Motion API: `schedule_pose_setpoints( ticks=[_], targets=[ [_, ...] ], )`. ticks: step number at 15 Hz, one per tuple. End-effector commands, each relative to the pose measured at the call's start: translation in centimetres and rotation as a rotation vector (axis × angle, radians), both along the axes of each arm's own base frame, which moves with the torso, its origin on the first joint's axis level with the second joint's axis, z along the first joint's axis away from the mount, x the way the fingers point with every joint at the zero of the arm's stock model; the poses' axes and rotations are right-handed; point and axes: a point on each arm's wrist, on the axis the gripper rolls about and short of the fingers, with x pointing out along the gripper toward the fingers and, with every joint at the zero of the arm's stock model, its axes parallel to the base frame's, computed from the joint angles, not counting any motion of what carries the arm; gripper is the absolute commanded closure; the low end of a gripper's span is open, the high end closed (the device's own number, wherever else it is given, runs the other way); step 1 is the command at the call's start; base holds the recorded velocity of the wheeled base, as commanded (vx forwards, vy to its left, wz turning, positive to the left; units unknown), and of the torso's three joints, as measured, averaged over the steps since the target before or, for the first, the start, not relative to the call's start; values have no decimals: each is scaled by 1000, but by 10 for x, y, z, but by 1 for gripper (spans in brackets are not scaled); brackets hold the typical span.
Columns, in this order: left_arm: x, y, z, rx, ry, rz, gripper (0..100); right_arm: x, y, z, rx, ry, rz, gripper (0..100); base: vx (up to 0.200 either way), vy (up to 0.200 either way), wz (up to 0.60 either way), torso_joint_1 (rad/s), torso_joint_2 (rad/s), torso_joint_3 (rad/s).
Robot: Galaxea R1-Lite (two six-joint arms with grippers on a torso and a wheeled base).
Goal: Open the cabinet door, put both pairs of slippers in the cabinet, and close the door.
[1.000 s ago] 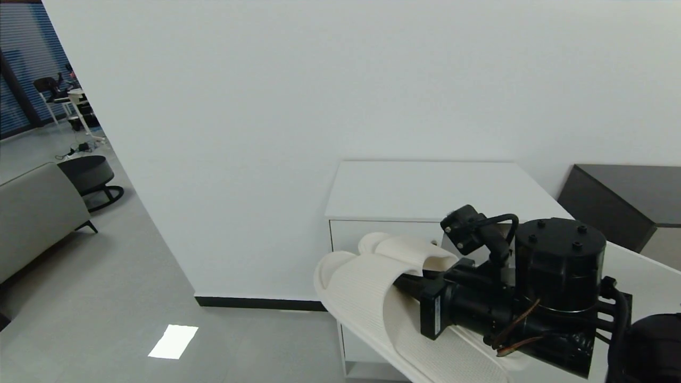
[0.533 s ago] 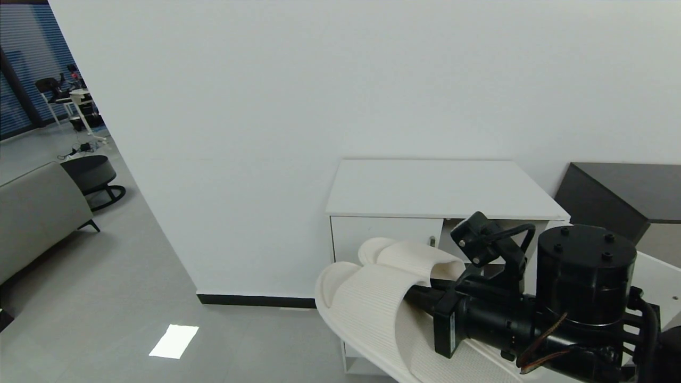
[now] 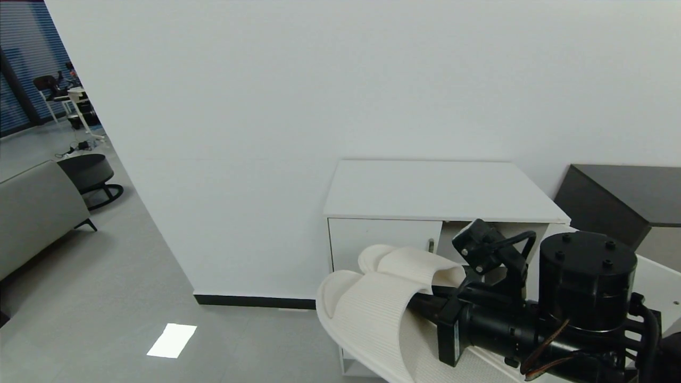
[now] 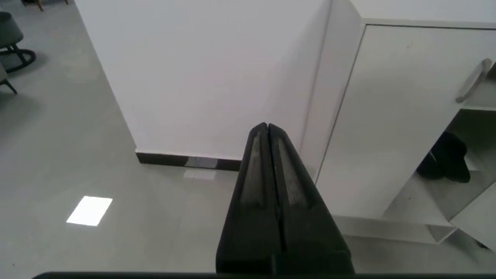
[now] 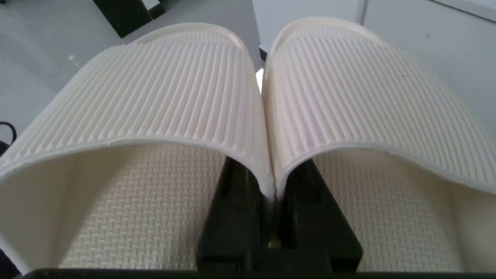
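- Against the wall, the cabinet [image 3: 436, 191] has its right-hand compartment open beside the closed door [image 3: 383, 239]; that opening looks to be the target.
- Before the cabinet, the white slippers [image 3: 383, 303] hang side by side; carry them in level, under the cabinet's top.
- Inside the cabinet, a dark pair [image 4: 446, 159], likely the other slippers, lies on a shelf [image 4: 418, 203]; aim beside it.
- Clamped on both straps' inner edges, the right gripper [image 5: 271, 203] should let go only once the soles rest on that shelf.
- Pressed together and empty, the left gripper [image 4: 268, 136] hangs off the cabinet's closed-door side; keep it clear.
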Motion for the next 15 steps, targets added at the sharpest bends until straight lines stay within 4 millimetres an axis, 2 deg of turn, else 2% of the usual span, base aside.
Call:
schedule_pose_setpoints(
  ticks=[1, 15],
  targets=[
    [0, 0, 0, 0, 1, 0, 100, 0, -1, -2, -4, 5, -3, 100, 0, -200, 0, 7, 2, 2],
    [0, 0, 0, 0, 1, 0, 100, 0, -2, -4, -3, -13, 5, 100, 0, -200, 0, 3, 2, 3]
  ],
)
